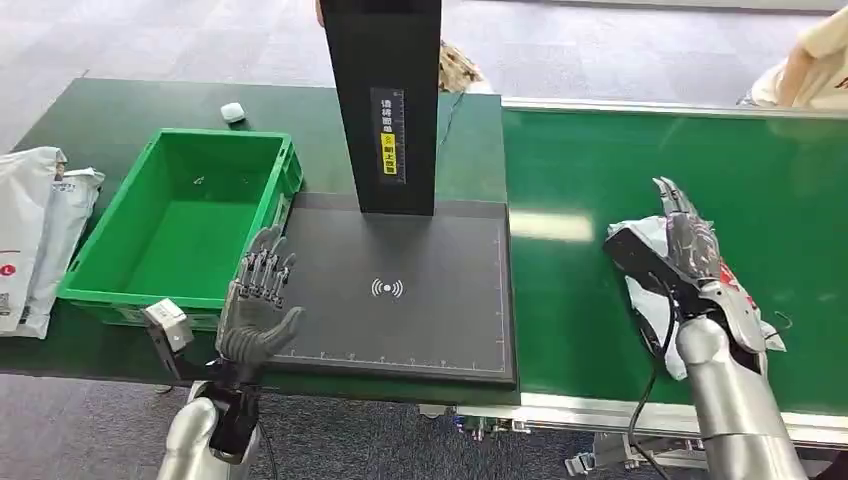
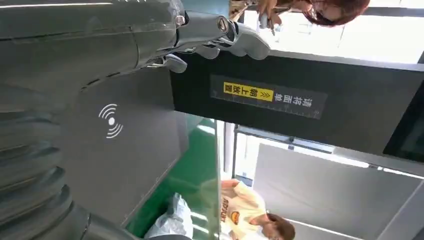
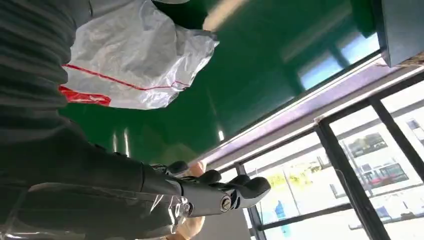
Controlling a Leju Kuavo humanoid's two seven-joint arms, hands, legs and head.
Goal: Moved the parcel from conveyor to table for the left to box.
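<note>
Far left of the left hand (image 1: 258,310), on the table (image 1: 120,100): white bags (image 1: 35,230), lying flat at the edge. Just left of that hand: green bin (image 1: 185,225), nothing visible inside. Behind the bin, well apart from the hand: small white object (image 1: 232,112), too small to tell what. Just below the bin, beside the wrist: small grey box (image 1: 168,322).

Left hand: raised upright at the near left edge of the black pad (image 1: 400,290), fingers apart and slightly bent, holding nothing. In the left wrist view, fingers (image 2: 220,35) stretched out toward the black column (image 2: 300,105) with its yellow label (image 2: 248,92). Right of this hand, on the pad: white wave sign (image 1: 387,288). Behind it: the column, standing at the far edge of the pad.

Right of the pad: green conveyor (image 1: 600,180).

Right hand (image 1: 690,250): over the conveyor, fingers stretched forward and slightly apart, held above the parcel (image 1: 650,285). Not gripping it. Parcel: white plastic with red marks, on the conveyor, under and beside the right hand, partly hidden by the wrist. In the right wrist view, parcel (image 3: 135,60) crumpled on the green belt, dark fingers (image 3: 235,187) extended near its side.

Far right, behind the conveyor: part of a person (image 1: 815,60) in light clothes.
</note>
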